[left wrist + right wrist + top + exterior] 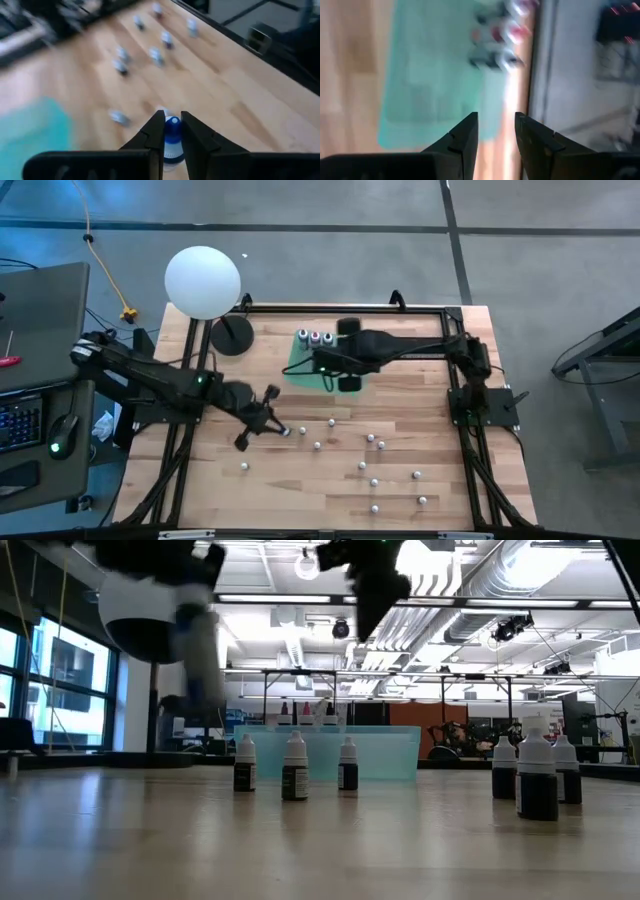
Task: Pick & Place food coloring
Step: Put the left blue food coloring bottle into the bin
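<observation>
My left gripper is over the middle of the table and is shut on a small whitish food coloring bottle with a blue cap. My right gripper is partly open and hovers over the green tray, also seen at the table's far middle. Three bottles with pink and purple tops stand upright at the tray's far end. Several small whitish bottles stand scattered on the near right part of the table. My left gripper pinches the bottle between its two fingers, by the blue cap. The whitish body runs back between the fingers. In the low view the gripper shows blurred, well above the table.
A large white globe lamp on a black round base stands at the far left corner. A black frame runs along the table's edges. In the low view, bottles stand in front of the tray, with more to the right.
</observation>
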`<state>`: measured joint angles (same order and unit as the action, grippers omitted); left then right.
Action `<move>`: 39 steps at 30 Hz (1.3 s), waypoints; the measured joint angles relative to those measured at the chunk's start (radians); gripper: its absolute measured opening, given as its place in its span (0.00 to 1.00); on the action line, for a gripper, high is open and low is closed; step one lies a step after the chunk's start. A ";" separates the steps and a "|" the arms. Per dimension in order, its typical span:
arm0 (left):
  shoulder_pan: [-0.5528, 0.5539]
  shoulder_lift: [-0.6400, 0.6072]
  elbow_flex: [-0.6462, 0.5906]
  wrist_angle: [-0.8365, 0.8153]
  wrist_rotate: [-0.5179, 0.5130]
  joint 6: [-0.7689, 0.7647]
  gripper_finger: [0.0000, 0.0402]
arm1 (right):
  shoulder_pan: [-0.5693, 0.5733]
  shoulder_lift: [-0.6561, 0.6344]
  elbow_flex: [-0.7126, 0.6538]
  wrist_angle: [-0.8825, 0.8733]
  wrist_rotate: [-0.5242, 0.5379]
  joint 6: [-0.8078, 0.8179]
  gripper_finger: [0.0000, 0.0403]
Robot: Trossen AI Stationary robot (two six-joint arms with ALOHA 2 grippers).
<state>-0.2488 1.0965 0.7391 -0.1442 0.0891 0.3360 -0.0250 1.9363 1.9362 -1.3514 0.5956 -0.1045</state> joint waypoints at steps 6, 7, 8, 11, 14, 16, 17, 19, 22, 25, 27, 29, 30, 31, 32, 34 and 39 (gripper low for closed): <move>0.221 0.080 0.182 0.010 0.027 0.112 0.09 | -0.001 -0.137 -0.011 -0.158 -0.011 0.301 0.28; 0.256 0.105 0.205 0.033 0.047 0.124 0.09 | -0.001 -0.163 -0.026 -0.157 -0.019 0.352 0.28; 0.291 0.130 0.226 0.051 0.075 0.129 0.09 | -0.001 -0.190 -0.050 -0.152 -0.028 0.399 0.28; 0.374 0.213 0.286 0.104 0.179 0.130 0.08 | 0.000 -0.276 -0.167 -0.145 -0.053 0.505 0.28; 0.425 0.295 0.341 0.125 0.233 0.121 0.08 | 0.013 -0.379 -0.343 -0.118 -0.062 0.609 0.28; 0.447 0.347 0.374 0.126 0.225 0.107 0.08 | 0.024 -0.452 -0.478 -0.062 -0.070 0.672 0.28; 0.456 0.369 0.389 0.128 0.215 0.106 0.08 | 0.029 -0.490 -0.548 -0.026 -0.075 0.699 0.28; 0.475 0.415 0.413 0.131 0.211 0.107 0.08 | 0.045 -0.554 -0.686 0.065 -0.088 0.746 0.28; 0.501 0.481 0.444 0.139 0.212 0.108 0.08 | 0.070 -0.647 -0.882 0.249 -0.096 0.803 0.28; 0.525 0.530 0.470 0.143 0.211 0.108 0.08 | 0.094 -0.715 -1.065 0.478 -0.093 0.809 0.28; 0.539 0.563 0.485 0.154 0.208 0.108 0.08 | 0.102 -0.743 -1.171 0.636 -0.092 0.765 0.28; 0.558 0.586 0.492 0.141 0.208 0.108 0.08 | 0.105 -0.761 -1.260 0.784 -0.092 0.689 0.28; 0.567 0.598 0.498 0.144 0.208 0.108 0.08 | 0.103 -0.768 -1.301 0.854 -0.090 0.649 0.28; 0.575 0.609 0.503 0.152 0.207 0.108 0.08 | 0.100 -0.770 -1.336 0.921 -0.089 0.613 0.28; 0.586 0.618 0.508 0.154 0.206 0.107 0.08 | 0.095 -0.770 -1.368 0.983 -0.089 0.579 0.28; 0.606 0.634 0.511 0.151 0.204 0.105 0.08 | 0.081 -0.770 -1.414 1.080 -0.107 0.496 0.28; 0.650 0.675 0.512 0.159 0.137 0.097 0.08 | 0.047 -0.770 -1.444 1.172 -0.164 0.417 0.28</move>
<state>0.4009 1.7717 1.2508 0.0147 0.2259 0.4334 0.0219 1.1664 0.4919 -0.1795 0.4314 0.3127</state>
